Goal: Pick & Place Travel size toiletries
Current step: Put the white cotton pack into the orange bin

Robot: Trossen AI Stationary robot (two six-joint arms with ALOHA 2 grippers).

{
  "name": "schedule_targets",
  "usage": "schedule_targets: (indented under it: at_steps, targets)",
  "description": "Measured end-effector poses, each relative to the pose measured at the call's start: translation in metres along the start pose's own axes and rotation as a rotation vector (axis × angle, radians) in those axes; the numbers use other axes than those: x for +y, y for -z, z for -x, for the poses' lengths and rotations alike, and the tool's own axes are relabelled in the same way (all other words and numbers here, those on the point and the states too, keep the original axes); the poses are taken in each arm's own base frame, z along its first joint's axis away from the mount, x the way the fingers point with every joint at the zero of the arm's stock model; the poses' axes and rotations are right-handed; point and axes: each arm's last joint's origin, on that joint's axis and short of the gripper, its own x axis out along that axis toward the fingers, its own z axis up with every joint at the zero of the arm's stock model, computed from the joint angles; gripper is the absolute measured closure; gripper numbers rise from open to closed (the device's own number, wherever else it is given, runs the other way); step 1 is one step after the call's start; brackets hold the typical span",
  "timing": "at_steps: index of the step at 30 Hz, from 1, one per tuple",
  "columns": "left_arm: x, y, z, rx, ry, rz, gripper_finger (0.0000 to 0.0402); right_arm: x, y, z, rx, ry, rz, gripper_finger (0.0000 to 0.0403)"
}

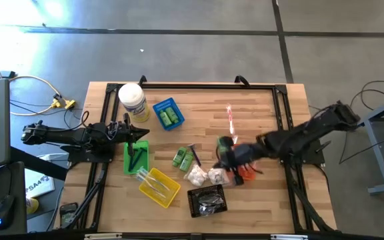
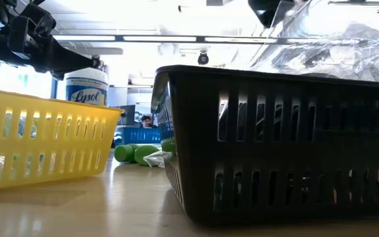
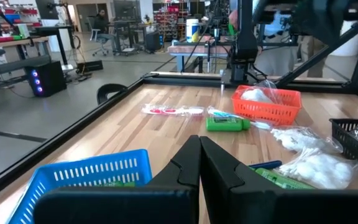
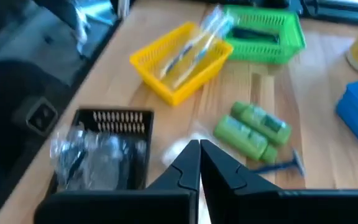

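Low view shows green bottles [image 4: 252, 130] between yellow and black baskets [image 2: 275, 138], right gripper [image 4: 199, 149] clenched empty.

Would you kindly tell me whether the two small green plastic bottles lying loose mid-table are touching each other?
Touching. In the right wrist view the two small green plastic bottles lie side by side, flanks pressed together with no wood between; the high view agrees.

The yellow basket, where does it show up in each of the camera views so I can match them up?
High view: yellow basket near the front edge, left of the black basket.
Low view: the yellow basket fills the left side, the black basket on its right.
Left wrist view: not in it.
Right wrist view: the yellow basket is beyond the black basket.
Shared landmark: the black basket.
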Motion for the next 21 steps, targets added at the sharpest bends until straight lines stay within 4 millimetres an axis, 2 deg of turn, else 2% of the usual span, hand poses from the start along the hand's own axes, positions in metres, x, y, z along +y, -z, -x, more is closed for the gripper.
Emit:
schedule_targets:
  at_steps: [2, 7, 14, 21]
  targets:
    - [0.0, 0.0, 0.0, 0.001, 0.0, 0.0, 0.0402, -0.017, -0.003, -0.003, -0.055, -0.065, -0.004, 0.04]
    - [0.0, 0.001, 0.0, 0.012, 0.0, -0.002, 0.0402, -0.047, 0.006, -0.008, -0.189, -0.204, -0.009, 0.04]
    - [0.0, 0.006, 0.0, 0.059, -0.003, -0.012, 0.0402, -0.093, 0.038, -0.009, -0.234, -0.205, -0.08, 0.04]
    - [0.001, -0.001, 0.0, -0.005, -0.029, -0.07, 0.0402, -0.123, 0.071, -0.004, -0.19, -0.214, -0.19, 0.04]
